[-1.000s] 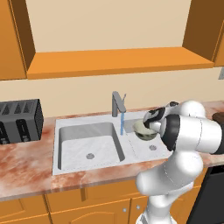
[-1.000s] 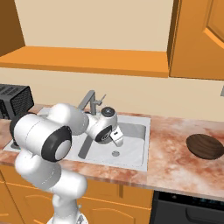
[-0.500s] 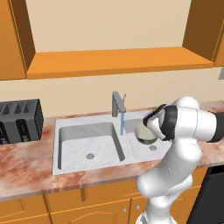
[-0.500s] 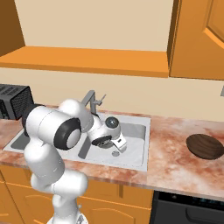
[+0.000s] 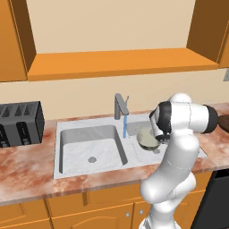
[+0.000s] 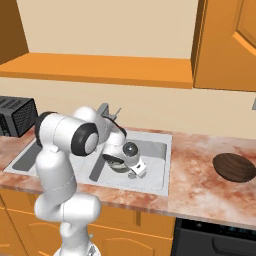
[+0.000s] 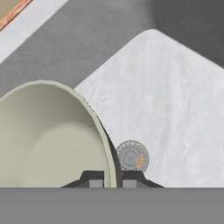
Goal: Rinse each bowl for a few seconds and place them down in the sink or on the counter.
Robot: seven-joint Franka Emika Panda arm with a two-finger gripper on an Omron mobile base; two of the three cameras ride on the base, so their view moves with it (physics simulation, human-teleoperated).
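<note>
The pale cream-green bowl (image 5: 146, 137) hangs tilted over the right basin of the sink (image 5: 80, 150), just right of the thin blue water stream (image 5: 125, 127) from the grey faucet (image 5: 120, 106). My gripper (image 7: 113, 180) is shut on this bowl's (image 7: 48, 140) rim, one fingertip inside and one outside. Below it lie the basin floor (image 7: 175, 109) and its drain (image 7: 132, 156). From the right base view the hand (image 6: 134, 165) holds the bowl (image 6: 115, 162) low in the basin. The dark brown bowl (image 6: 234, 167) sits on the counter (image 6: 195, 175) far to the right.
A black toaster (image 5: 20, 123) stands on the counter left of the sink. An orange wooden ledge (image 5: 116, 62) runs above the faucet, with cabinets at both sides. A dark appliance front (image 6: 215, 237) sits below the counter at the right.
The arm's elbow has swung and folded in closer to the sink. The pale bowl stays in the grip and has sunk slightly into the right basin.
</note>
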